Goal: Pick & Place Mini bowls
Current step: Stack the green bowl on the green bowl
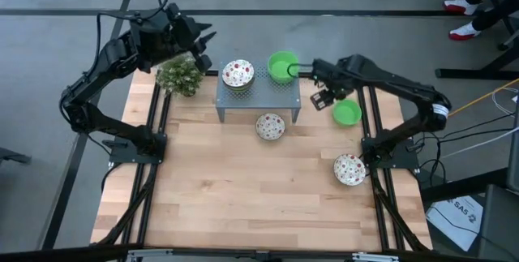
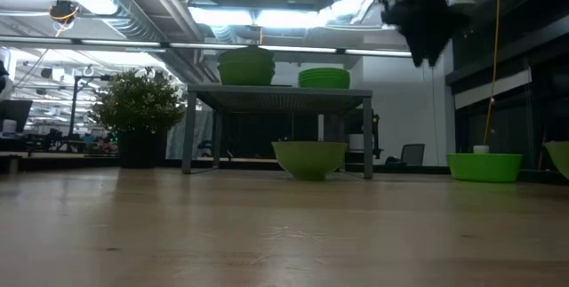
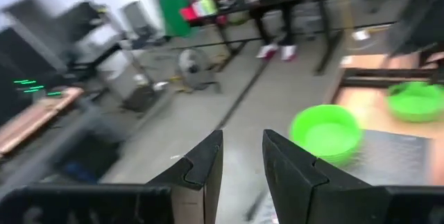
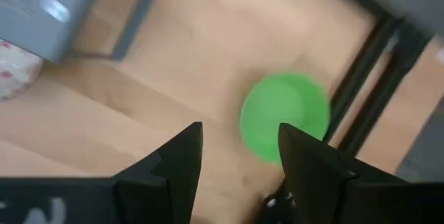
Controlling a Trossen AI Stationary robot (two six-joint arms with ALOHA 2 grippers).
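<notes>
Grey stand (image 1: 258, 100) sits at 12 o'clock on the table (image 1: 243, 189). On its deck: a speckled bowl stack (image 1: 238, 73) and a green bowl stack (image 1: 282, 65), likely the drop-off for sorting by colour.

Loose bowls: one speckled bowl (image 1: 270, 126) on the table just in front of the stand; one green bowl (image 1: 347, 113) at 2 o'clock; one speckled bowl (image 1: 349, 169) at 4 o'clock by the right arm's base.

Right gripper (image 4: 239, 161) hangs raised between the stand's right end and the loose green bowl, forearm stretched toward 10 o'clock. Fingers spread, empty; wrist view looks down on that green bowl, so I judge it the next pick.

Left gripper (image 3: 243, 165) waits past the table's 11 o'clock corner, beyond the potted plant (image 1: 180, 75), elbow folded back, fingers parted, nothing between them.
</notes>
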